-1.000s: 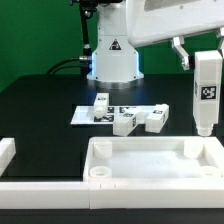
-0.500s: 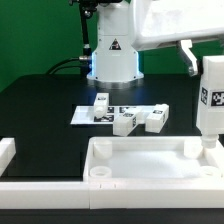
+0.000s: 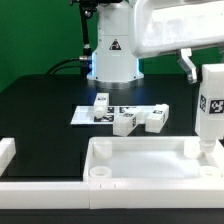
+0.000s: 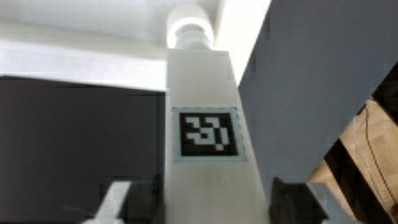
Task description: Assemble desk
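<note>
On the exterior view's right: white square tagged plastic leg (image 3: 210,105), upright over the near right corner of the white rimmed plastic tabletop (image 3: 140,160).
Claw (image 4: 199,205): half-closed, gripping that leg.

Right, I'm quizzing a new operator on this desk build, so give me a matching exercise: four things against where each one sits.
Things:
1. held desk leg
2. desk tabletop
3. three loose desk legs
4. marker board

Places:
A. flat on the black table, partly under parts
B. nearest the camera, rim up
C. upright in the gripper, at the exterior view's right
D. mid-table, on or beside the marker board

Pairs: 1-C, 2-B, 3-D, 4-A.
</note>
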`<state>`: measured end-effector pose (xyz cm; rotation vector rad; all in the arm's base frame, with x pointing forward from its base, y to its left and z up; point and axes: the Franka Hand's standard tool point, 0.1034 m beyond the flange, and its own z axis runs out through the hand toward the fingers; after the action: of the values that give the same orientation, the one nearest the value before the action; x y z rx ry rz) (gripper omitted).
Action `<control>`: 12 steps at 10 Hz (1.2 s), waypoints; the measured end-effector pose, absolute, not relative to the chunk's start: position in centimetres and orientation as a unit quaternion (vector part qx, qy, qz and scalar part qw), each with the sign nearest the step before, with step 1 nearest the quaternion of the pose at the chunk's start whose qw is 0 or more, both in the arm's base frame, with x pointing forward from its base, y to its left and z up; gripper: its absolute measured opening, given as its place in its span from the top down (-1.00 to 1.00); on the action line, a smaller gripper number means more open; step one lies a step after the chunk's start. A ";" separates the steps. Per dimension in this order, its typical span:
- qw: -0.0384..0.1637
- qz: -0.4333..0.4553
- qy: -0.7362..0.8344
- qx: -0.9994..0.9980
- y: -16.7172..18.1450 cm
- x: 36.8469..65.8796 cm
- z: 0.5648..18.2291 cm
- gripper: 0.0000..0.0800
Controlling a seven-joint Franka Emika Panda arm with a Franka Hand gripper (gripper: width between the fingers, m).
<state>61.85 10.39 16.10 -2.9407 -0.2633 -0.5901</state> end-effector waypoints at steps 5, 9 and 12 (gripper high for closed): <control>0.071 -0.192 -0.079 -0.976 10.9 62.5 15.3 0.29; 0.074 -0.190 -0.073 -0.976 11.2 62.4 15.0 0.29; 0.068 -0.196 -0.085 -0.975 10.5 63.4 14.9 0.29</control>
<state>63.36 10.52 14.93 -2.9353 -0.2551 -0.5907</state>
